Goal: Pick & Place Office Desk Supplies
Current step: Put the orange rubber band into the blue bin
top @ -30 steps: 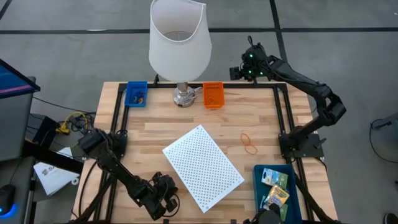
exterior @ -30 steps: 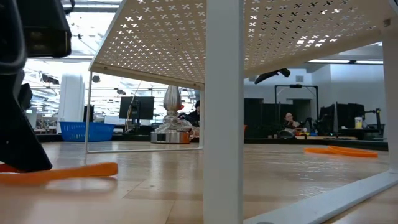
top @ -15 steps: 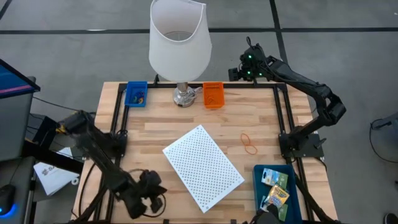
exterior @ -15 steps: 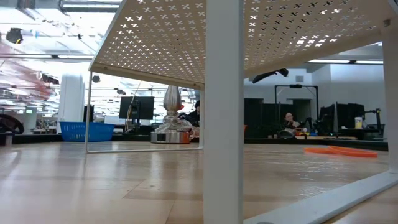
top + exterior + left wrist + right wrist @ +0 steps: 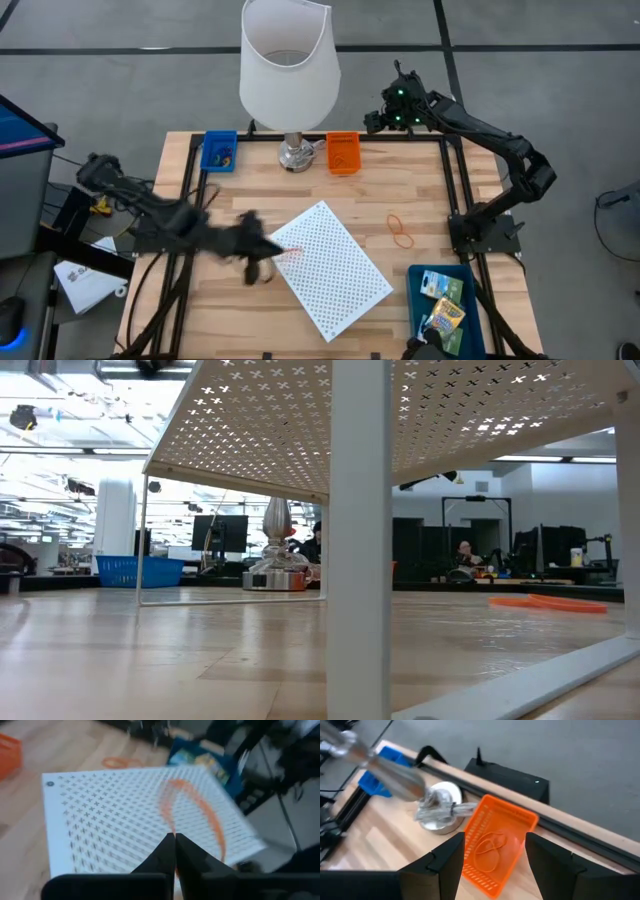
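The left claw point(image 5: 262, 250) is hanging at the near-left edge of the white perforated shelf point(image 5: 327, 268), its fingers point(image 5: 172, 851) pinched together on an orange rubber band point(image 5: 192, 810) that is looping out ahead of them over the shelf top. The right claw point(image 5: 495, 851) is waiting at the far right of the table with its fingers spread wide, and just beyond them the orange bin point(image 5: 496, 845) is sitting with one band already inside, so part of the sorting looks done. The blue bin point(image 5: 219, 151), farther off past the lamp point(image 5: 288, 72), is holding some tiny coloured bits too. One more loose band is lying on the bare wood well to the right of the left claw, past the shelf, untouched. The blue tray point(image 5: 441, 299) at the near right corner is holding the small printed boxes point(image 5: 438, 285). I'd say the job is somewhere in the middle: one band in hand still needs dropping off, and the one on the wood is left to fetch.
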